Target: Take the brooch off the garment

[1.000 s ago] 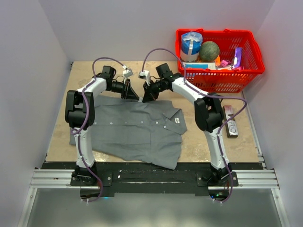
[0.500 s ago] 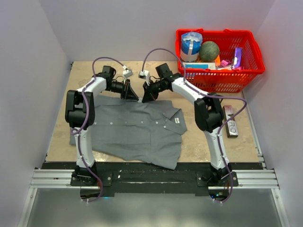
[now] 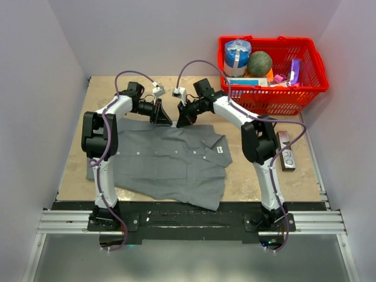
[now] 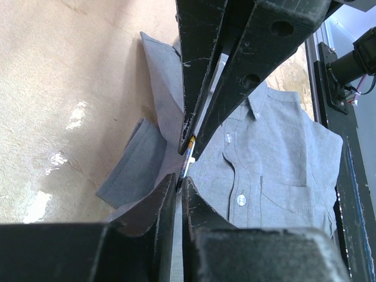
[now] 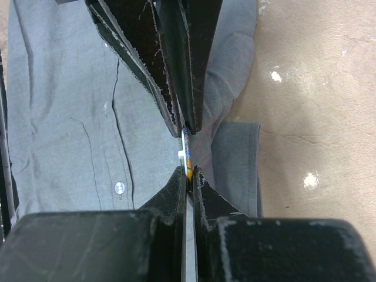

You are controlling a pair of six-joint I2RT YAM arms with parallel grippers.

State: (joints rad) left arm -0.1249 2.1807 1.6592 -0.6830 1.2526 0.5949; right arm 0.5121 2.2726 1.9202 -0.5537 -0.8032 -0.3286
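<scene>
Step in hand: handover of the brooch, already off the cloth, from the right claw to the left, judged to be begun and not finished. At left, the left claw (image 3: pixel 170 121) reaches over the far edge of the grey collared button-up shirt (image 3: pixel 170 158), which lies spread on the tan tabletop (image 3: pixel 247 176) with its collar to the right. Its jaws stand nearly together, set about the near end of the small gold-yellow brooch (image 4: pixel 188 157). The brooch shows only edge-on, as a thin yellow-and-dark strip held in the air above the shirt. It sits directly between the two claw tips, which all but touch. To the right, the right claw (image 3: pixel 178 123) has its jaws drawn fully together at the opposite end of the strip. They bite the brooch itself, not cloth. The next move calls for the left claw to close on its end and the right claw then to open and let the brooch go. Further right, a red plastic basket (image 3: pixel 273 97) of oddments stands well apart.
</scene>
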